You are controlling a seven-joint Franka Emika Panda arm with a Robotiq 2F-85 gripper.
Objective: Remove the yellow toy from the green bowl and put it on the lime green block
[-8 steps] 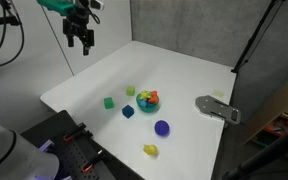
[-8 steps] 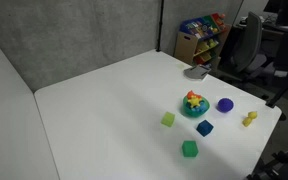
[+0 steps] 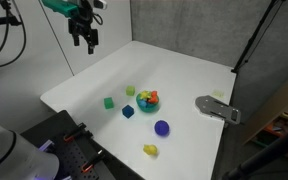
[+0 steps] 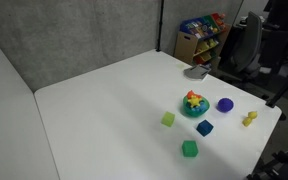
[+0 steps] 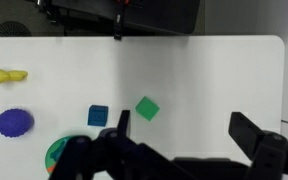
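Nothing's done yet: my pincer (image 3: 84, 38) hangs spread and empty well above the tabletop (image 3: 184, 70), the yellow toy (image 4: 192, 97) sits in the green bowl (image 4: 196, 112), the lime green block (image 4: 168, 119) bare.

A white table (image 3: 179, 65) carries several loose things, none touching. In an exterior view, with the dark blue cube (image 3: 127, 111) as the dial's centre, the darker green cube (image 3: 109, 102) sits at 10 o'clock. The round blue-purple piece (image 3: 161, 127) is at 4, the oblong yellow toy (image 3: 150, 150) at 5 near the edge, and a flat grey gadget (image 3: 217, 108) at 3. Behind the table stand a shelf of colourful toys (image 4: 202, 35) and an office chair (image 4: 246, 45).
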